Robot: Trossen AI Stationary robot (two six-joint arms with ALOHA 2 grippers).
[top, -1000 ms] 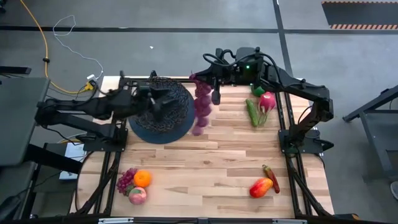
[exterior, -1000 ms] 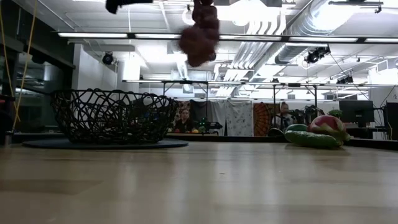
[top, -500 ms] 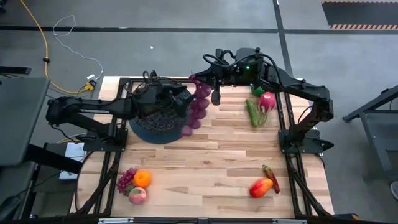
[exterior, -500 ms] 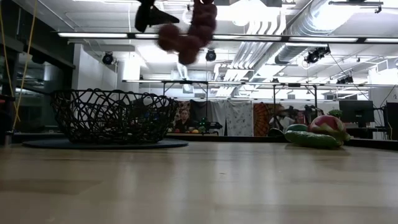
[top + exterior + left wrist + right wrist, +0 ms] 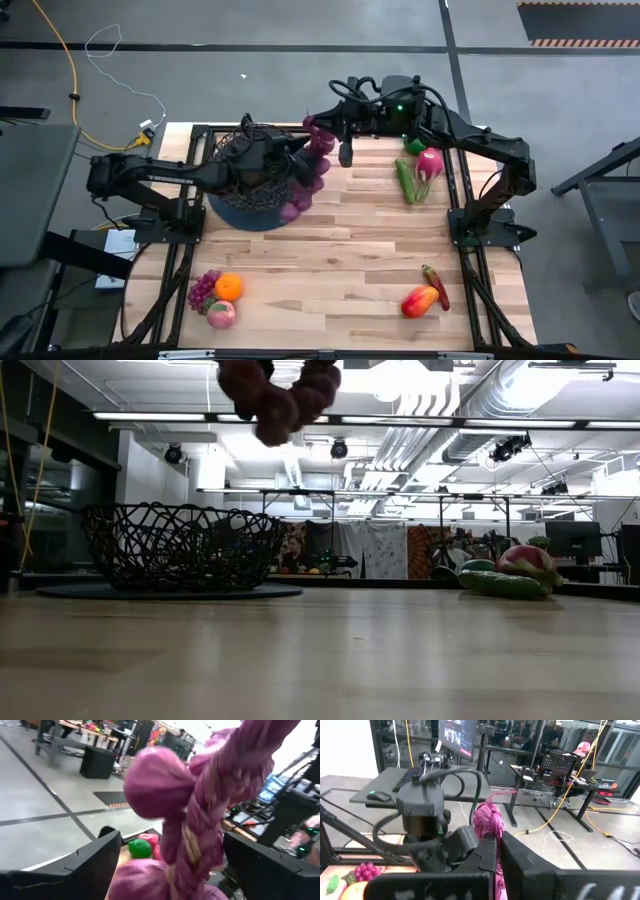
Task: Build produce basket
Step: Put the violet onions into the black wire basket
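Note:
A purple grape bunch [image 5: 308, 170] on a braided stem hangs high above the table, beside the black wire basket [image 5: 232, 203]. The basket stands on its dark round base at the far left [image 5: 180, 545]. My right gripper [image 5: 320, 128] is shut on the bunch's top. The bunch's lower end [image 5: 292, 208] is swung out over the basket's rim. My left gripper [image 5: 300, 165] reaches level over the basket. It is open, with one finger on either side of the bunch [image 5: 190, 820]. My right gripper pinches the bunch's braided stem end [image 5: 488, 822] between its two shut fingers, coming in level from the table's right. The bunch hangs below, clear of table and basket, its lower part curved toward the left. My left gripper's fingers [image 5: 95, 857] flank the grapes; I cannot tell whether they touch.
A cucumber [image 5: 404, 182], a radish [image 5: 431, 160] and a green pepper [image 5: 412, 145] lie at the far right. A mango [image 5: 420, 300] and a red pepper [image 5: 437, 282] lie near right. Another grape bunch [image 5: 203, 290], an orange [image 5: 229, 287] and a peach [image 5: 221, 314] lie near left.
My left gripper has gone toward the table's right and down, across the basket to the hanging bunch, staying open. The bunch's lower end has swung toward the left, out over the basket and upward, while its top has stayed in my right gripper.

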